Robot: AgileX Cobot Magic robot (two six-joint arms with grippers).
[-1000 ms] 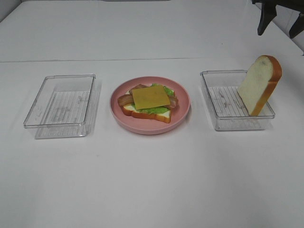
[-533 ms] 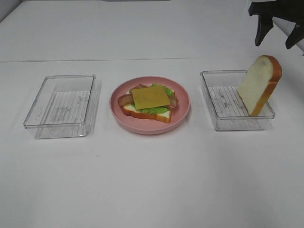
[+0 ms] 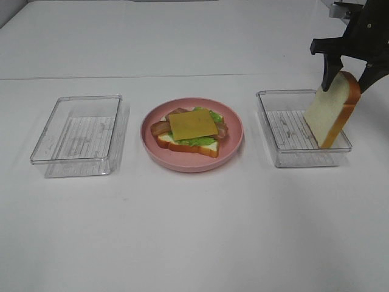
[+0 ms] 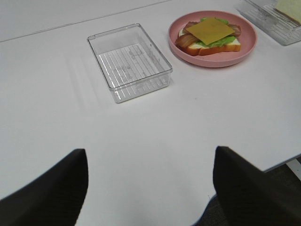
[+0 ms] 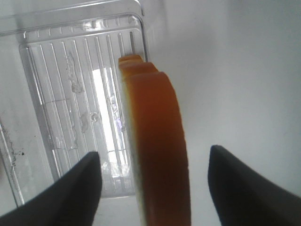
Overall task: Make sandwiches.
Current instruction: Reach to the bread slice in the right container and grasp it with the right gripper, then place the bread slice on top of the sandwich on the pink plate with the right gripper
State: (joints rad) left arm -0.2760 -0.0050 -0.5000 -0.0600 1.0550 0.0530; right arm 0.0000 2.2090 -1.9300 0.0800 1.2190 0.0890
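A partly built sandwich [image 3: 189, 135] lies on the pink plate [image 3: 234, 143]: one bread slice, green lettuce, brown bacon and a yellow cheese square [image 3: 192, 124] on top. A second bread slice [image 3: 328, 112] stands on edge, leaning in the right clear tray [image 3: 285, 155]. My right gripper [image 3: 347, 78] is open, with one finger on each side of the slice's top. In the right wrist view the orange-brown crust [image 5: 157, 141] runs between the two fingers [image 5: 70, 188]. My left gripper [image 4: 150, 188] is open and empty over bare table, near its front edge.
An empty clear tray [image 3: 78, 135] stands left of the plate and also shows in the left wrist view [image 4: 129, 61]. The plate [image 4: 212, 59] and the right tray's corner [image 4: 268, 21] show far off in that view. The white table has a seam along the back.
My right gripper has come down from the upper right corner and moved slightly left, so its open fingers now straddle the top of the standing bread slice. Nothing else has moved.
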